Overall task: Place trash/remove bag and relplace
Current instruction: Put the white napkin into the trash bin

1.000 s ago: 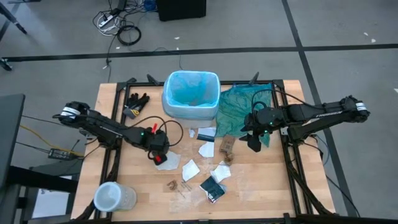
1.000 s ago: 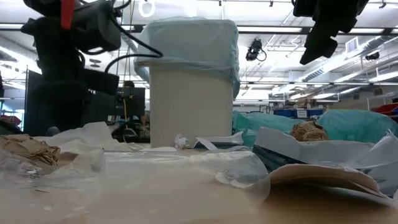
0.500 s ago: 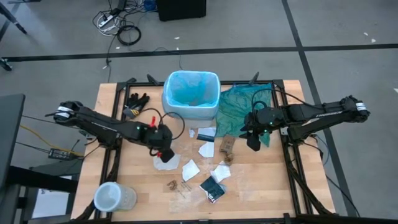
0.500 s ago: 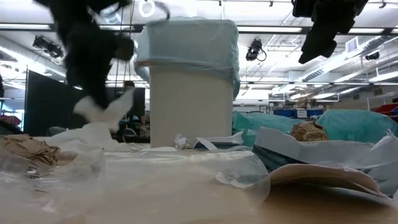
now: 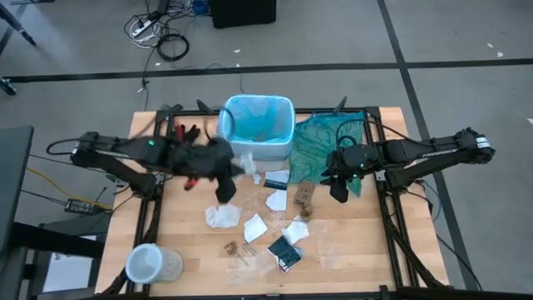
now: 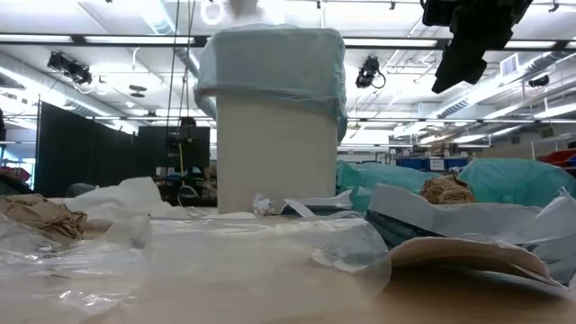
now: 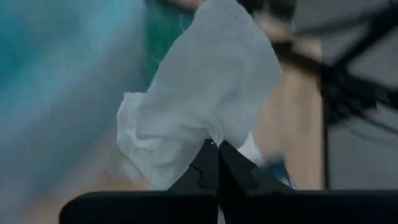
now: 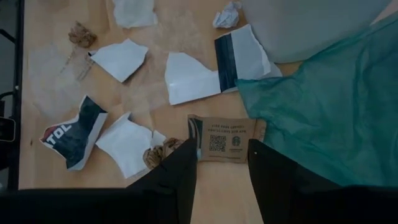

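Observation:
The white bin [image 5: 256, 148] stands at the table's far middle, lined with the light-blue bag [image 5: 255, 117], whose edge is folded over the rim [image 6: 270, 58]. My left gripper [image 5: 240, 163] hovers just near of the bin's front wall, shut on a white tissue [image 7: 205, 93]. My right gripper [image 5: 339, 192] is open and hangs above a brown cup sleeve [image 8: 227, 138], which lies flat on the table. Scraps lie on the wood: another tissue [image 5: 222, 217], white papers [image 5: 255, 227], a dark wrapper [image 5: 284, 252] and brown bits [image 5: 231, 247]. My left gripper pinches the white tissue by its lower crumpled edge [image 7: 210, 140] between the two fingertips [image 7: 205, 163]. The tissue is lifted clear of the table and stands out beyond the fingertips in a loose bunch.
A darker teal-green bag [image 5: 329, 140] lies right of the bin, partly under my right arm. Black gloves [image 5: 181, 133] lie left of the bin. A clear round container [image 5: 148, 264] sits at the near left corner. Clear plastic [image 6: 270, 243] lies near the front edge.
My left gripper, shut on a white tissue, has risen from the table and swung fast toward the far edge and the bin, carrying the tissue clear. A second tissue has stayed on the wood where the gripper was.

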Robot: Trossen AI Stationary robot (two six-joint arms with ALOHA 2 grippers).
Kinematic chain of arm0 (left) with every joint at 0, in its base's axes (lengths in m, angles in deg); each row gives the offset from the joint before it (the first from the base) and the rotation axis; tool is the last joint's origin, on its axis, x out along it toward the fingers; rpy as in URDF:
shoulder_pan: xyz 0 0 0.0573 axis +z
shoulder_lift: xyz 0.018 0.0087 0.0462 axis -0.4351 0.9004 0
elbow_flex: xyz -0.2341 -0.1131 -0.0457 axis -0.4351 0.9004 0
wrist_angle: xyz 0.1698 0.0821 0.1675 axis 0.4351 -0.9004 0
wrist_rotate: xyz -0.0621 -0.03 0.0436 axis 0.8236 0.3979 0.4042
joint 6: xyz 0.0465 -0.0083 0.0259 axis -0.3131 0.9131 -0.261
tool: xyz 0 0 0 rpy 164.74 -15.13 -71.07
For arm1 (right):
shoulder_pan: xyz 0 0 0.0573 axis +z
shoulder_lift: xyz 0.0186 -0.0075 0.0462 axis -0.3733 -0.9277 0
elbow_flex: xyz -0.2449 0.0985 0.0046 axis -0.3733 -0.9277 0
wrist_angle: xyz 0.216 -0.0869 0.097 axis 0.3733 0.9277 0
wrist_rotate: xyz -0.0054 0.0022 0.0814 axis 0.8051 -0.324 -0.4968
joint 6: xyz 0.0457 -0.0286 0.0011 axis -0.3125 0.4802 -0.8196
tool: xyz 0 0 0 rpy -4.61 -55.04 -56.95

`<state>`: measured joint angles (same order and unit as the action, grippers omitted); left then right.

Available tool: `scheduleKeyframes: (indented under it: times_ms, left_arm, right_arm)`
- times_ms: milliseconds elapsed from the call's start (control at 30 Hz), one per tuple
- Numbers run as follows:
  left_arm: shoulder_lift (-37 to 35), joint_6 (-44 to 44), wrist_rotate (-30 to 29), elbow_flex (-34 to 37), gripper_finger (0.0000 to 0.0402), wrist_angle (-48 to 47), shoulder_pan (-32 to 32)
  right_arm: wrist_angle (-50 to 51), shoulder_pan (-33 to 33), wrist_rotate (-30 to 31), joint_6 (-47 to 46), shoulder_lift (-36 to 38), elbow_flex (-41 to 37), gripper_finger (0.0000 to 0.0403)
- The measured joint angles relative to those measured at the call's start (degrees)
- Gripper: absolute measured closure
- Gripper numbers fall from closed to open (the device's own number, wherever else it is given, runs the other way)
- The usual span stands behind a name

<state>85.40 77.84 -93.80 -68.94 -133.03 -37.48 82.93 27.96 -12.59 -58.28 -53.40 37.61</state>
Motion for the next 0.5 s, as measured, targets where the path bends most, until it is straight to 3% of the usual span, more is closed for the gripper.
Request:
scheduleKeyframes:
  times_ms: [100, 167, 367, 500]
  left_arm:
    - [-0.05, -8.11, -11.24, -4.03, 0.0401, 0.22, 1.91]
    - [-0.05, -12.15, -14.81, -5.42, 0.0401, 0.38, 4.33]
    - [0.16, -18.58, -13.40, -5.89, 0.0397, -0.85, 13.10]
    - [1.38, -19.32, -4.69, -5.89, 0.0389, -2.04, 19.56]
  right_arm:
    - [0.02, 0.00, 0.23, -0.02, 0.00, 0.00, 0.0271]
    - [-0.09, 0.00, 1.14, -0.03, 0.00, 0.00, 0.0271]
    - [-0.34, 0.00, 1.31, -0.02, 0.00, 0.00, 0.0271]
    - [-1.03, 0.00, 1.33, -0.02, 0.00, 0.00, 0.0271]
